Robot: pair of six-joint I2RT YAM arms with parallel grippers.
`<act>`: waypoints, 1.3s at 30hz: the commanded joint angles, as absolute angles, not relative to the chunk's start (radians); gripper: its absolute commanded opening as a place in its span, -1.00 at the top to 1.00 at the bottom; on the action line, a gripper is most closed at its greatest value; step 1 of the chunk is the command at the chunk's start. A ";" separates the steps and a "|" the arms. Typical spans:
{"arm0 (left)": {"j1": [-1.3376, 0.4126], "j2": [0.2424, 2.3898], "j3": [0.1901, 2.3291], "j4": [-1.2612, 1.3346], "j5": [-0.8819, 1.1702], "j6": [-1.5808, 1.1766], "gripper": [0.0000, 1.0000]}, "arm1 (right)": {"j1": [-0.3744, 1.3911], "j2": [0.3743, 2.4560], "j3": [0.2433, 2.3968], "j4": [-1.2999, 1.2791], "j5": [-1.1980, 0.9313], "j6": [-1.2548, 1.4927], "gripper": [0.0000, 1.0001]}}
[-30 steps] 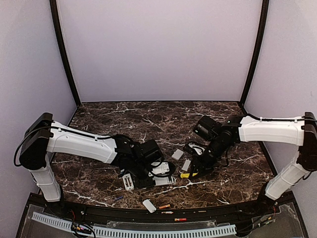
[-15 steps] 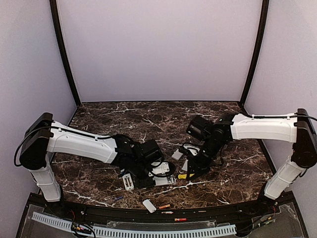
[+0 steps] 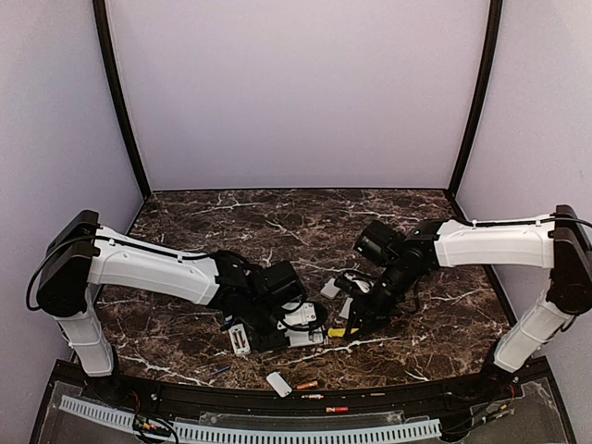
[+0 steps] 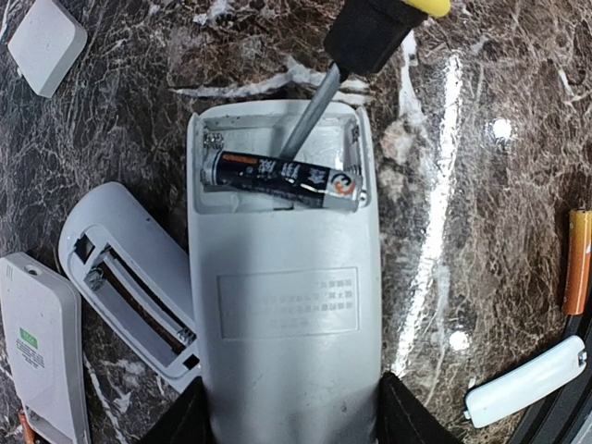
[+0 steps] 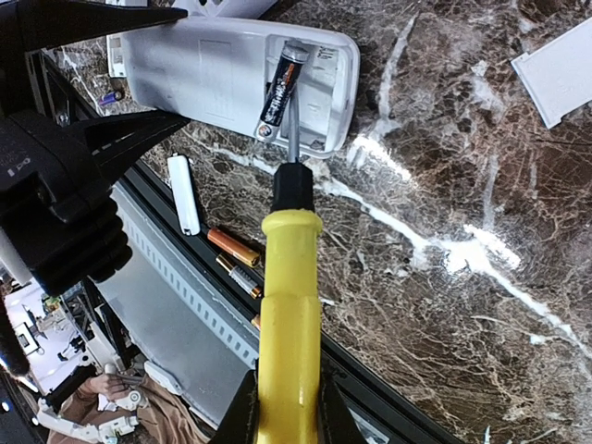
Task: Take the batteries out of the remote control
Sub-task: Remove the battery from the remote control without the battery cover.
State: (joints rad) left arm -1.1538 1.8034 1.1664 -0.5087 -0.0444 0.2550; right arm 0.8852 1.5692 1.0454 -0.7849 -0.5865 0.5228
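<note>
left end effector (image 4: pixel 291 418) clamps the remote (image 4: pixel 282 305) flat on the counter (image 4: pixel 481 231), right end effector (image 5: pixel 287 407) pinches the screwdriver (image 5: pixel 289 305), tip behind the dark battery (image 4: pixel 277 176) seated crosswise in the remote's open end: looks light, stiff, slick, likely to roll; lever one end, then grip mid-barrel.

Bright, even overhead light.
I see white glare streaks on the glossy counter (image 4: pixel 435 185); wrist views look sharp.
</note>
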 commanded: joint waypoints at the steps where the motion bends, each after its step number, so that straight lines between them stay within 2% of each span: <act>1: -1.155 1.821 1.178 -0.515 -0.037 0.260 0.68 | 0.874 1.506 1.016 -0.666 -0.624 0.548 1.00; 11: -1.155 1.821 1.179 -0.515 -0.044 0.258 0.68 | 0.851 1.440 0.961 -0.557 -0.697 0.610 1.00; 16: -1.155 1.819 1.181 -0.516 -0.052 0.252 0.58 | 0.851 1.422 0.949 -0.578 -0.663 0.613 1.00; 24: -1.155 1.816 1.180 -0.513 -0.054 0.252 0.57 | 0.851 1.447 0.962 -0.716 -0.530 0.557 1.00; 39: -1.155 1.818 1.178 -0.513 -0.056 0.252 0.58 | 0.895 1.516 0.952 -0.722 -0.580 0.532 1.00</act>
State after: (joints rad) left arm -1.1542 1.8095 1.1706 -0.4999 -0.0456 0.2543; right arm 0.8772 1.4929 0.9569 -0.7086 -0.5625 0.5529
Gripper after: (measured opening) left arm 0.551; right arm 0.140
